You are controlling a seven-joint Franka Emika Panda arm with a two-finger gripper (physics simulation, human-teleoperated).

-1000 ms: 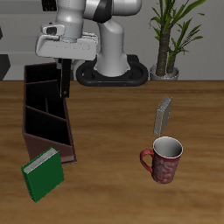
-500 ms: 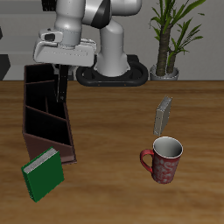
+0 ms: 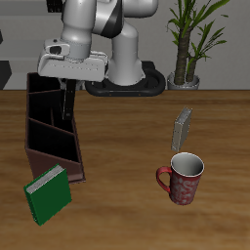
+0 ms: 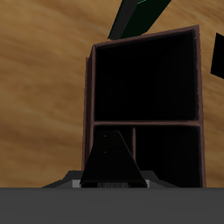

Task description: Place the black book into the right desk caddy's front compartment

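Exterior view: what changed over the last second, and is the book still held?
The gripper, shut on the black book, has moved slightly down over the right desk caddy. The book hangs upright, not released. Caddy, green book, grey book and mug stayed put.

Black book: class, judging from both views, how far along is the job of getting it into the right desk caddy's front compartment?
Done: the black book is off the table, clamped in the gripper. In hand: it hangs upright above the right desk caddy, whose open sections show beneath it in the wrist view. Left: lowering it into the front compartment and letting go; nothing is released yet.
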